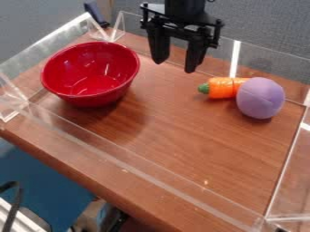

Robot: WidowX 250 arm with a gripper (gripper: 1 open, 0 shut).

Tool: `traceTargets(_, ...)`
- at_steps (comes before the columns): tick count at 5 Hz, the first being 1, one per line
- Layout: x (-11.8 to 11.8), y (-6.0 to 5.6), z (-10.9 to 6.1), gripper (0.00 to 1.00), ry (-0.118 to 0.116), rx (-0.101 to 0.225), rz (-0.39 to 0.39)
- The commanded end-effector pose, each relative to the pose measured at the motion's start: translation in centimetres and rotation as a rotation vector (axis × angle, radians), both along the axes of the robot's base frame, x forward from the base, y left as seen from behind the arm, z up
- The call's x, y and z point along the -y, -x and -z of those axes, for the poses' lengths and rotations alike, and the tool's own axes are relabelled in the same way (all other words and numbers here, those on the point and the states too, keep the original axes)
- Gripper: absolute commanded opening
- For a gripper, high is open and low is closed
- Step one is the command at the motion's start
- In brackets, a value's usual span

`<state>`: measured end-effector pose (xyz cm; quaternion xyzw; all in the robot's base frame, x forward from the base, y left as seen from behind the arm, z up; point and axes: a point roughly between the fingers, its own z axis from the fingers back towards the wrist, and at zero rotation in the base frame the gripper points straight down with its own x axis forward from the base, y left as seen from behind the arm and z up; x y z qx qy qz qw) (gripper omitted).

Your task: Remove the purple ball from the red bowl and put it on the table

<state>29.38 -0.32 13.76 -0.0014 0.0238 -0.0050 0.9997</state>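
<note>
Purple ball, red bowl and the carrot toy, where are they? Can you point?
purple ball [260, 98], camera view, middle of its front.
red bowl [116, 88], camera view, outer front wall.
carrot toy [223, 87], camera view, orange body.

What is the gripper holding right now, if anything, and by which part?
Nothing is held. The gripper hangs open above the table, its fingers empty. The purple ball lies on the table beside the carrot toy, and the red bowl is empty.
</note>
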Motion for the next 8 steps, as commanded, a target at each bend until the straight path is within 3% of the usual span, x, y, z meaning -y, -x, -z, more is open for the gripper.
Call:
traceTargets(1,-0.4,0.4,1.0,1.00,-0.001,-0.016,-0.011)
traceTargets(3,0.8,-1.2,3.4,1.00,-0.005,-0.038,0.029)
traceTargets(4,2.7,-1.7,4.5,1.00,-0.019,-0.025,0.049)
traceTargets(5,4.6,-2.0,4.8,1.00,-0.008,0.006,0.062)
traceTargets(6,6.1,-3.3,3.5,1.00,0.003,0.052,0.070)
traceTargets(7,7.2,-5.0,2.4,1.00,0.004,0.064,0.064)
traceTargets(8,8.5,-5.0,2.7,1.00,0.001,0.064,0.058)
